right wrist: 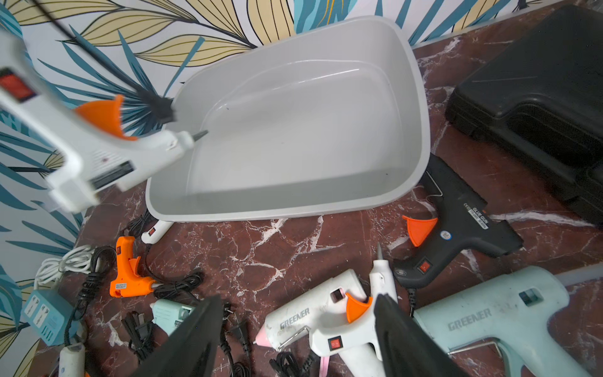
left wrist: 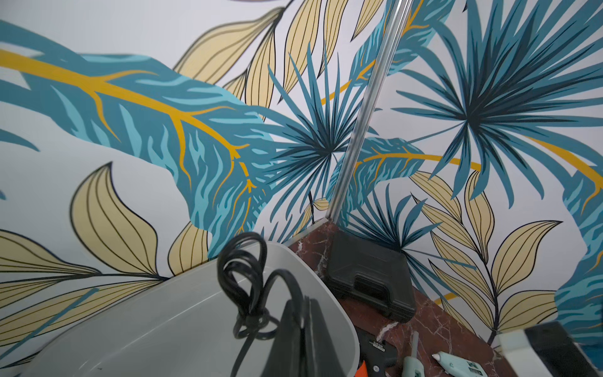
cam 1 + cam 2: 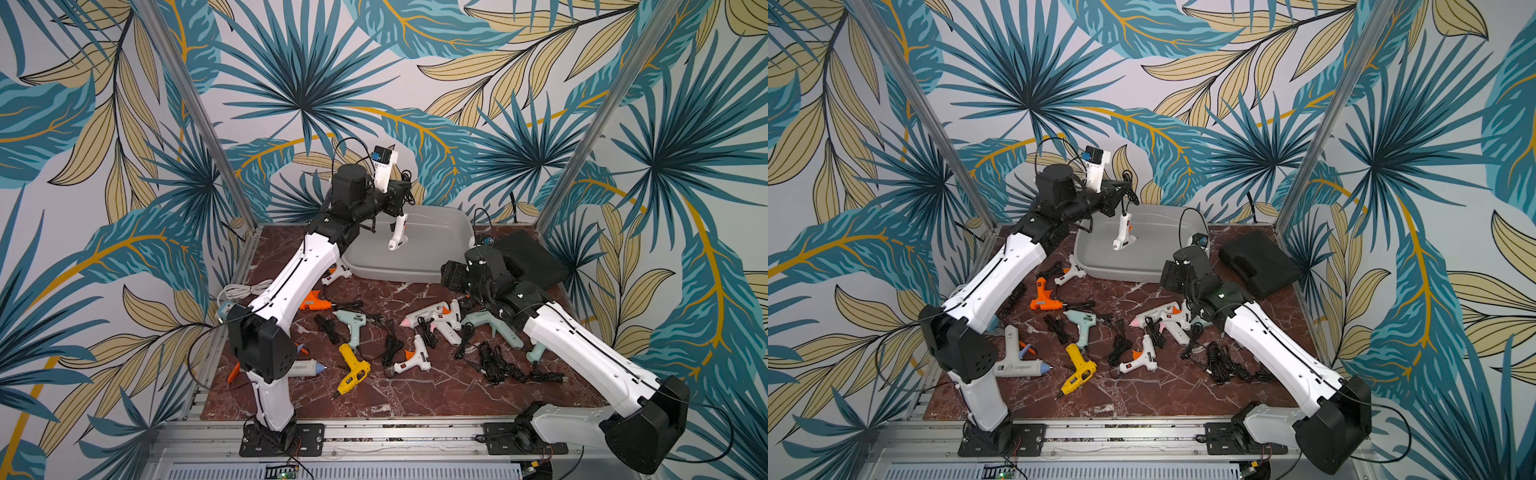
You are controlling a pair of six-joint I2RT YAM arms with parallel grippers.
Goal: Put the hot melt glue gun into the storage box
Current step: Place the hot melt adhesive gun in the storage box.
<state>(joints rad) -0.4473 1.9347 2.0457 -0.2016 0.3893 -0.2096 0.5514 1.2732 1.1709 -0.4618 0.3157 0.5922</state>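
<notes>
Gun: white glue gun [image 3: 398, 232] is hanging handle-up with its nozzle pointing sideways, rear end lowest, touching nothing.
Left gripper: left gripper [image 2: 303, 306] is pinching fully closed on the black cord [image 2: 253, 315]; the gun is dangling beneath it, out of the wrist view.
Box: storage box [image 3: 399, 272] is sitting empty straight below the gun, which is hovering inside the rim line, over the end nearer the left arm, in both top views.
Right gripper: right gripper [image 1: 297, 297] is standing wide apart, gripping nothing, hovering over the loose glue guns [image 1: 313, 326] on the table [image 3: 415, 397] in front of the box.
Coming move: the left arm is carrying the load, so a straight drop or lowering is probably what is coming; the cord may snag on the rim.
</notes>
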